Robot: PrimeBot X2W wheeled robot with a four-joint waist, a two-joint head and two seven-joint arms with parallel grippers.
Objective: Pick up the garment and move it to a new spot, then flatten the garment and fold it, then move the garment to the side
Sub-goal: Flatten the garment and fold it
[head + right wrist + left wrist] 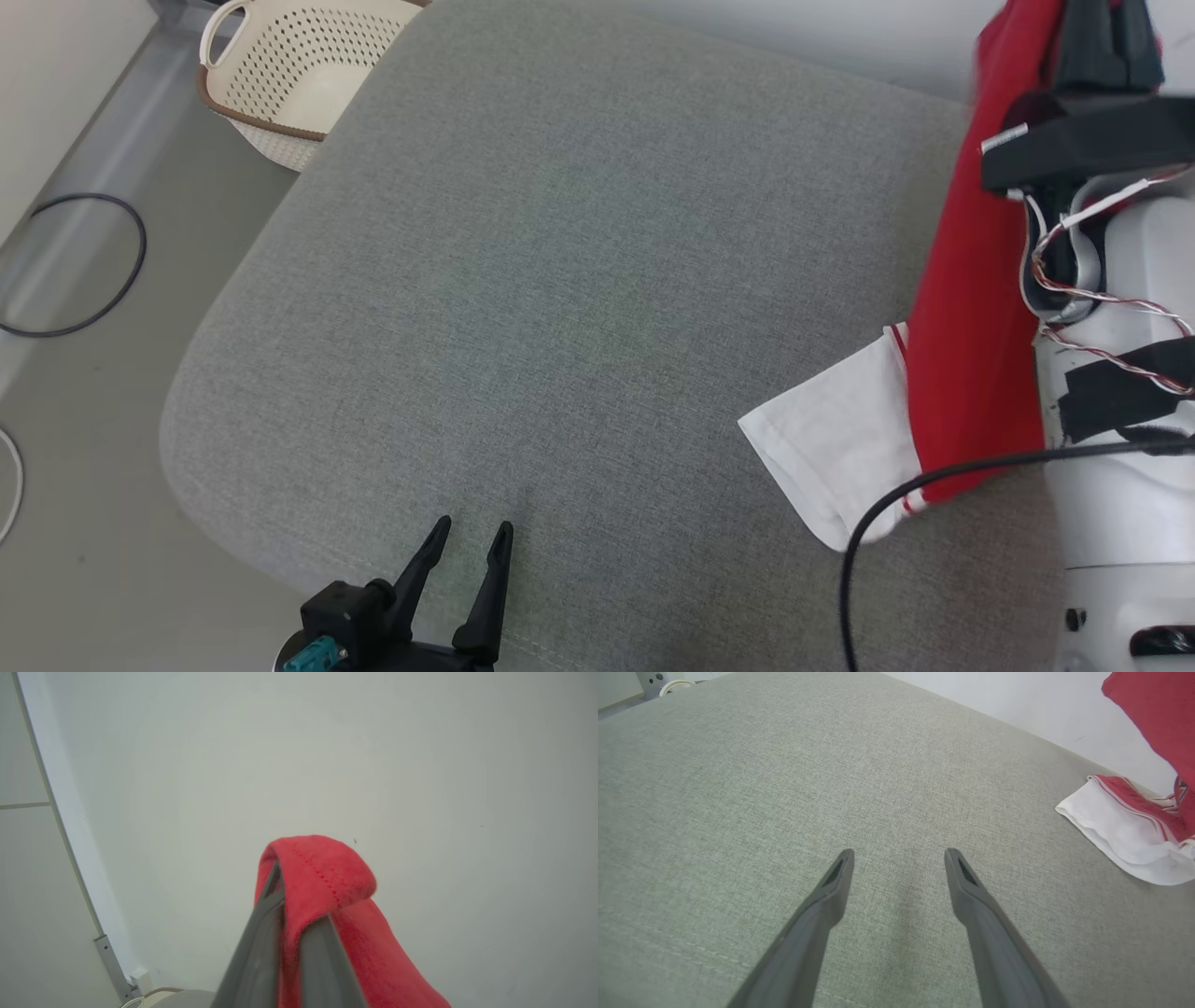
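Red shirt [971, 308] hangs lengthwise below the right gripper [292, 896] pinching its edge, white sleeve [840, 448] on the cushion [560, 280] well to the right of the spread, empty left gripper [474, 537].

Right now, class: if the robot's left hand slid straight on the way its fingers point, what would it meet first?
Probably the grey cushion itself: the open left hand angles down at bare fabric. The garment lies off to its right.
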